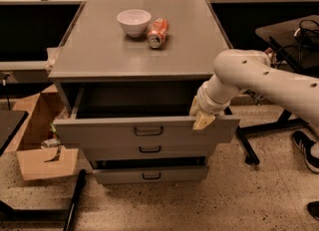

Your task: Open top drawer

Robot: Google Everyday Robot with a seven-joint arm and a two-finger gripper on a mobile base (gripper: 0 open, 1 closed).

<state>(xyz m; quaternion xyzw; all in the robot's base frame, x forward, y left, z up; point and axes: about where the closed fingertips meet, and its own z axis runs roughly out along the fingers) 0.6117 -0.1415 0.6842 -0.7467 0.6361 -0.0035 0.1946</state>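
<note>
The top drawer (99, 133) of the grey metal cabinet stands pulled out toward me, and its dark, empty-looking inside shows under the cabinet top (99, 56). Its dark wire handle (148, 131) is at the centre of the front. My gripper (203, 119), at the end of the white arm coming in from the right, sits at the top edge of the drawer front near its right end, well to the right of the handle.
A white bowl (134, 22) and a tipped red can (157, 32) lie on the cabinet top. Two shallower drawers (149, 150) below are shut. A cardboard box (42, 163) is on the floor at left. A dark stand leg (249, 148) and a shoe (305, 148) are at right.
</note>
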